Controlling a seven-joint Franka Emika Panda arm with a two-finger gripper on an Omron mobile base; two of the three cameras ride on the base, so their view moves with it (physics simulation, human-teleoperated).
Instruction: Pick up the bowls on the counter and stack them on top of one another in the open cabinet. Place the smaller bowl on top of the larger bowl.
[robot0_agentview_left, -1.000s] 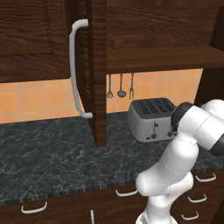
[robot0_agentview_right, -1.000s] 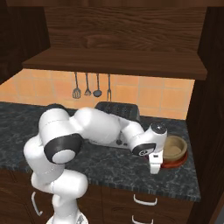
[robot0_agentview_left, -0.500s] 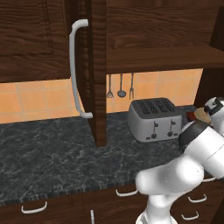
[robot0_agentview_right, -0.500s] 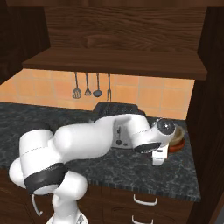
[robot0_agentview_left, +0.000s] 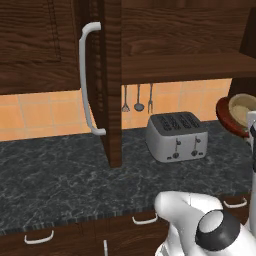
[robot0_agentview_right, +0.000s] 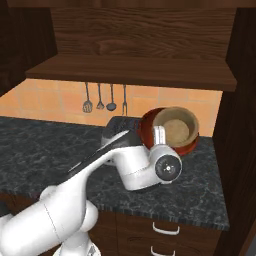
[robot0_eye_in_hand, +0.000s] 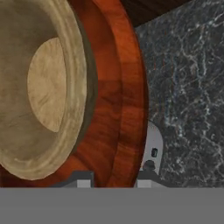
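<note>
The larger bowl, glossy red-brown, hangs above the counter, tipped steeply so its inside faces the right base camera. The smaller bowl, light tan, sits nested inside it. My gripper is shut on the larger bowl's rim. In the hand view the rim of the larger bowl runs between my fingertips, my gripper sits at the bottom, and the smaller bowl lies to the left. In the left base view both bowls show at the right edge, the larger bowl and the smaller bowl. The open cabinet is above.
A silver toaster stands on the counter under the cabinet shelf. Utensils hang on the tiled wall. The open cabinet door with its white handle juts out to the left. A dark side wall stands to the right.
The gripper closed on the larger bowl's rim at the counter. It has since lifted both nested bowls up and tipped them. The arm swung right and forward.
</note>
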